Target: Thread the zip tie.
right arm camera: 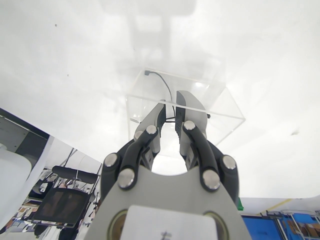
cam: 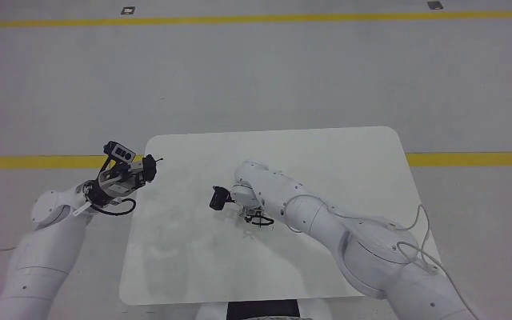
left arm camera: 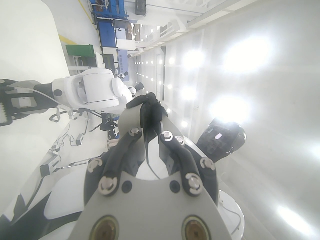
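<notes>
At the left edge of the table (cam: 336, 156), we find the left gripper (cam: 148, 168) clamped on the black zip tie (left arm camera: 151, 116), free tip pointing inward over the table. The right gripper (right arm camera: 171, 106) sits near the table's middle, well apart (its jaws are nearly shut).

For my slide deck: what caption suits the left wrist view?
Left hand shut on a black zip tie, right arm beyond over the table.
</notes>
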Tool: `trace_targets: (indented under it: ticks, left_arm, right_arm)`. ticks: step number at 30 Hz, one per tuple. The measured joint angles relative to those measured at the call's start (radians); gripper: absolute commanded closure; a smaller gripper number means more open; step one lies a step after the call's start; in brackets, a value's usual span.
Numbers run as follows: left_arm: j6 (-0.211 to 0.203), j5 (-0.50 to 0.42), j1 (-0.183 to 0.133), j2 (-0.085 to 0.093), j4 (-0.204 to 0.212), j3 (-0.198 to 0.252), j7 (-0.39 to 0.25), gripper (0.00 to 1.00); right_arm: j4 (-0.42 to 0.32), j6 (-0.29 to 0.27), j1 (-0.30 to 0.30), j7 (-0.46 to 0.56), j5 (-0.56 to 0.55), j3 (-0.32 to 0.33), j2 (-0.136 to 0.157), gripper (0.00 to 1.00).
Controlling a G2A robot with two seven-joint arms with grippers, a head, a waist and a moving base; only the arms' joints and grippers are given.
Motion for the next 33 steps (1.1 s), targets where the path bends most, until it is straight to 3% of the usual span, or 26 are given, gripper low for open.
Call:
trace_targets:
  ticks: [6, 20, 27, 33]
  left_arm:
    - [0.000, 0.000, 0.000, 0.000, 0.000, 0.000, 0.000, 1.00]
    - [0.000, 0.000, 0.000, 0.000, 0.000, 0.000, 0.000, 1.00]
    - [0.000, 0.000, 0.000, 0.000, 0.000, 0.000, 0.000, 1.00]
    - [0.000, 0.000, 0.000, 0.000, 0.000, 0.000, 0.000, 1.00]
  right_arm:
    - [0.015, 0.000, 0.000, 0.006, 0.004, 0.000, -0.006, 1.00]
    - [0.022, 0.000, 0.020, 0.012, 0.025, 0.000, -0.006, 1.00]
    - [-0.021, 0.000, 0.045, 0.037, 0.080, 0.001, 0.018, 1.00]
    - [-0.096, 0.000, 0.078, 0.072, 0.154, 0.029, 0.066, 1.00]
